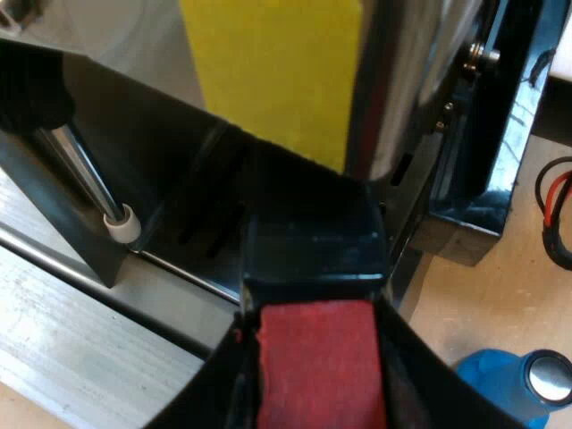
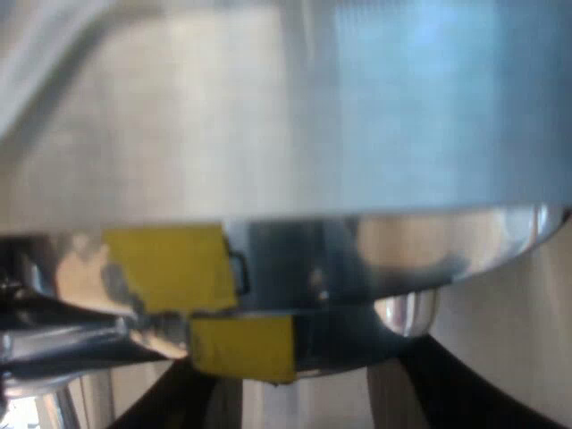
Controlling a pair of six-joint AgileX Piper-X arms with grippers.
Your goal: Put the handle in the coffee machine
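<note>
— At the machine's front, your left fingers (image 1: 429,384) are clamped on the red end of the handle (image 1: 313,259). Its long axis runs straight ahead from them, in under the espresso machine (image 1: 411,80).

— And your right arm?

— Your right fingers (image 2: 469,384) stand wide beneath the machine's metal rim and grip nothing. The right arm is the nearer. The handle's far end is hidden, so you can't judge whether it's seated.
</note>
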